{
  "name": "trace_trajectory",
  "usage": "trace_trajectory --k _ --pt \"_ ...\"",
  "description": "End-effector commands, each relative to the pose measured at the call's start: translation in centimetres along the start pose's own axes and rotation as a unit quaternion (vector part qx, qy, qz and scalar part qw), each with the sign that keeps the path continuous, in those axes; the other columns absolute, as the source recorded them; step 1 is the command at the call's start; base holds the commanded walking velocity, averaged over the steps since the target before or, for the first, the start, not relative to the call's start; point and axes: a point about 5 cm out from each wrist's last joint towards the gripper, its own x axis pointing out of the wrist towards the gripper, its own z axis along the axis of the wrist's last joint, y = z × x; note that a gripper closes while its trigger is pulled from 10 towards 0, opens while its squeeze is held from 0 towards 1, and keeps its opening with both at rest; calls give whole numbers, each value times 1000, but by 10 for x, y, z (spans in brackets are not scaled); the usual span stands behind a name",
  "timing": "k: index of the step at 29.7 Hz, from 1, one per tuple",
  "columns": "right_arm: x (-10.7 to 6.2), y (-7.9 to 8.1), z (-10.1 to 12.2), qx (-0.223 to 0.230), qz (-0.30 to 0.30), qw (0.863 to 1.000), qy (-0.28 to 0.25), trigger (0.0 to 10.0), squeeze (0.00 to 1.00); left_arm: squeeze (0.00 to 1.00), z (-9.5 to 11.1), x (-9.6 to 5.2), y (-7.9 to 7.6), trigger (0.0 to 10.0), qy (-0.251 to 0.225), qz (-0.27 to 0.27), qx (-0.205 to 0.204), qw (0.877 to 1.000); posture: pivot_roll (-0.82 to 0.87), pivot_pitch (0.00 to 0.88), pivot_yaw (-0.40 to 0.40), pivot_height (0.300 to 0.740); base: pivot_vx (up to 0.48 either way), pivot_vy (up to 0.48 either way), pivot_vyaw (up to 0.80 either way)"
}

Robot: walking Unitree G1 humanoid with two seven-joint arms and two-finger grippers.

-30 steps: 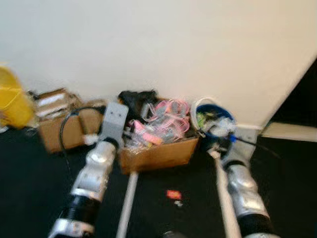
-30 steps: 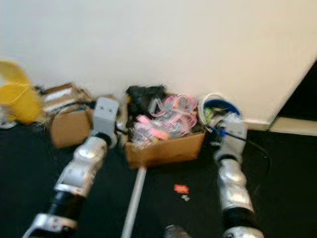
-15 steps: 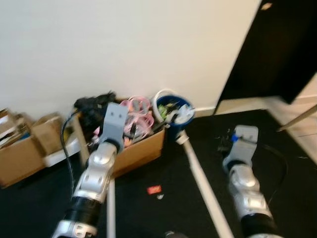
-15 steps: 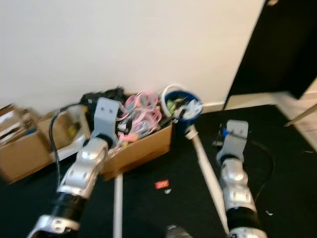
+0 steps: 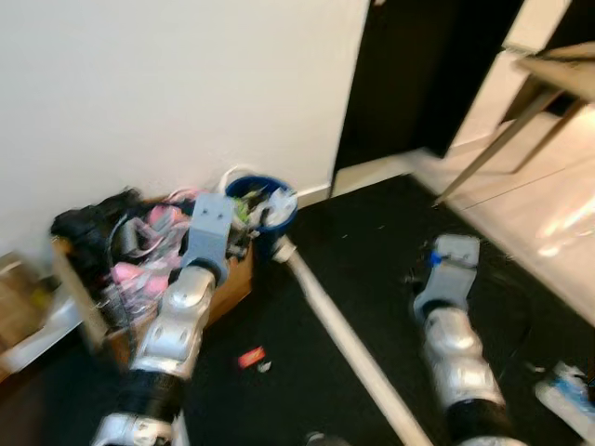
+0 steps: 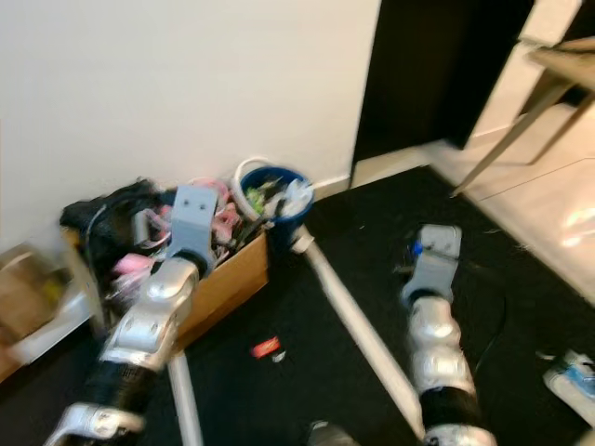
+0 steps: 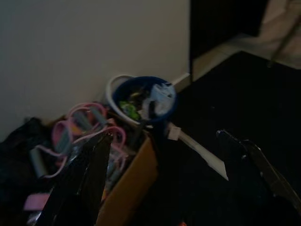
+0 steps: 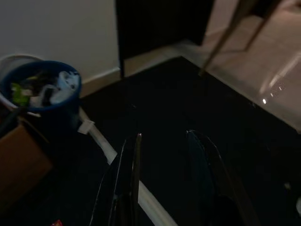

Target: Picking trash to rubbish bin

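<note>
Cardboard box [image 6: 223, 283] of pink clutter sits against white wall [image 5: 167, 84]. Left hand [image 7: 164, 174] hovers over box edge, fingers wide apart, holding nothing. Blue rubbish bin [image 5: 263, 206] w/ trash stands at wall just beside box. Red scrap [image 5: 249, 357] on black floor [image 5: 372, 269]. White pole [image 5: 339, 339] runs diagonally. Right hand [image 8: 164, 174] over bare floor, part open, nothing held.

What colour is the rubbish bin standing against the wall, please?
The rubbish bin is blue with a white rim, clearest in the right eye view.
</note>
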Motion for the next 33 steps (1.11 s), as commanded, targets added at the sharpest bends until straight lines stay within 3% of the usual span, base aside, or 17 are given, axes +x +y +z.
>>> trace_trajectory --k 1,17,31,33 --pt "0 -2 -2 -5 -1 1000 9 10000 0 0 -2 0 -1 10000 6 -2 -2 1000 -75 7 6 740 0 0 -800" --pt "1 9 -2 -1 12 1000 8 10000 0 0 -8 0 9 10000 14 28 -12 999 -70 7 10 740 0 0 -800" --pt "1 3 -1 0 1 1000 5 10000 0 0 -7 2 6 10000 16 22 -32 999 -77 9 19 740 0 0 -800" --pt "1 3 -1 0 1 1000 5 10000 0 0 -6 3 7 10000 15 28 -51 998 -78 13 20 740 0 0 -800"
